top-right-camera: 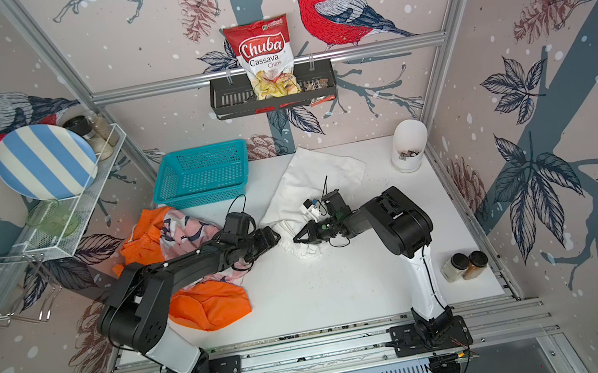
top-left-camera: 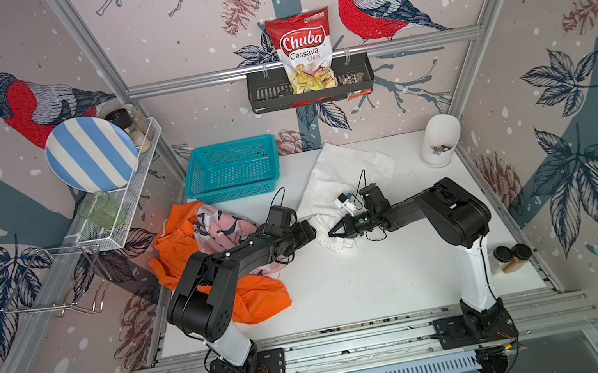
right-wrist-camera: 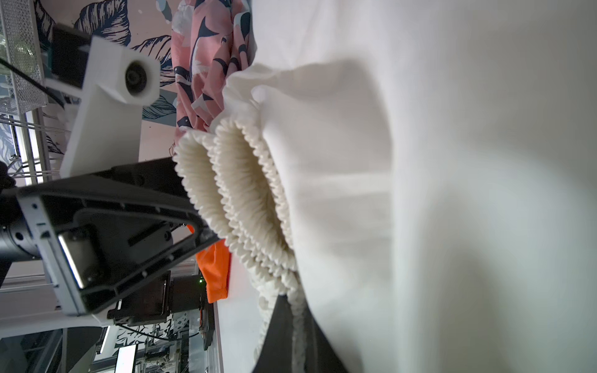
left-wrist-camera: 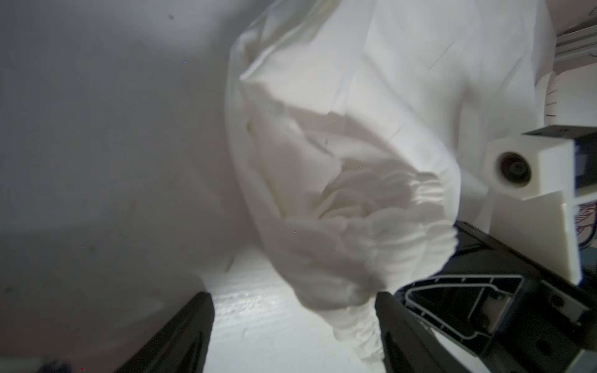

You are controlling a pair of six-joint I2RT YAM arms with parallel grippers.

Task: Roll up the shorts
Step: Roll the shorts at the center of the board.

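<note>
The white shorts (top-left-camera: 345, 175) (top-right-camera: 313, 181) lie spread at the table's middle back, their gathered waistband (right-wrist-camera: 245, 200) bunched into folds at the near end. My right gripper (top-left-camera: 332, 232) (top-right-camera: 296, 238) (right-wrist-camera: 290, 336) is shut on that waistband. My left gripper (top-left-camera: 311, 230) (top-right-camera: 276, 237) (left-wrist-camera: 294, 326) faces it from the left, jaws open, with the white cloth (left-wrist-camera: 339, 161) hanging just past its fingertips and ungripped. The pink shark-print shorts (top-left-camera: 217, 225) (right-wrist-camera: 210, 48) lie on the orange shorts (top-left-camera: 259, 301) (right-wrist-camera: 216, 274) at the left, under my left arm.
A teal basket (top-left-camera: 231, 170) stands at the back left of the table. A white domed container (top-left-camera: 439, 139) sits in the back right corner and two spice jars (top-left-camera: 512, 256) on the right edge. A wire rack holds a striped plate (top-left-camera: 90, 154) on the left wall.
</note>
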